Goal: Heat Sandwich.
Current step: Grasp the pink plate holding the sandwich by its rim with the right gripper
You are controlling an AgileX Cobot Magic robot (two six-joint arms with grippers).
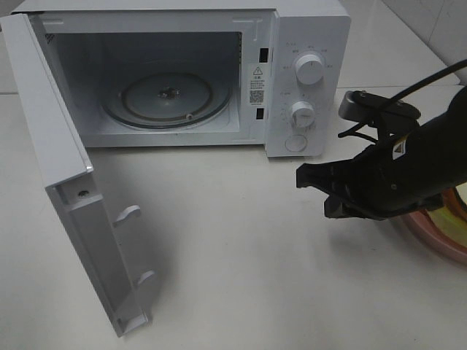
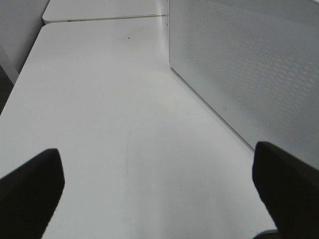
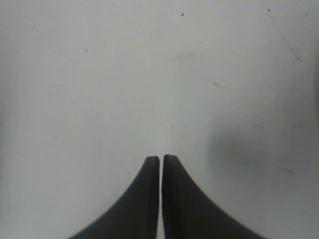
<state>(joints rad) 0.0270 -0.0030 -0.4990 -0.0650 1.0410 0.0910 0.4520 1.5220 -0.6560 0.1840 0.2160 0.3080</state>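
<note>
The white microwave (image 1: 306, 44) stands at the back with its door (image 1: 66, 182) swung wide open to the left. Its glass turntable (image 1: 168, 98) is bare. My right gripper (image 1: 302, 177) hovers over the table in front of the control panel, and its fingers are pressed together and empty in the right wrist view (image 3: 160, 158). The right arm hides most of the pink plate (image 1: 438, 237) at the right edge. Only a yellow-green sliver of the sandwich (image 1: 460, 195) shows. My left gripper (image 2: 157, 152) is open over bare table beside the microwave door's outer face; it is out of the high view.
The open door juts toward the table's front left, with two latch hooks (image 1: 135, 277) on its inner edge. Two knobs (image 1: 309, 70) and a round button (image 1: 295, 143) sit on the panel. The table (image 1: 241, 255) is white.
</note>
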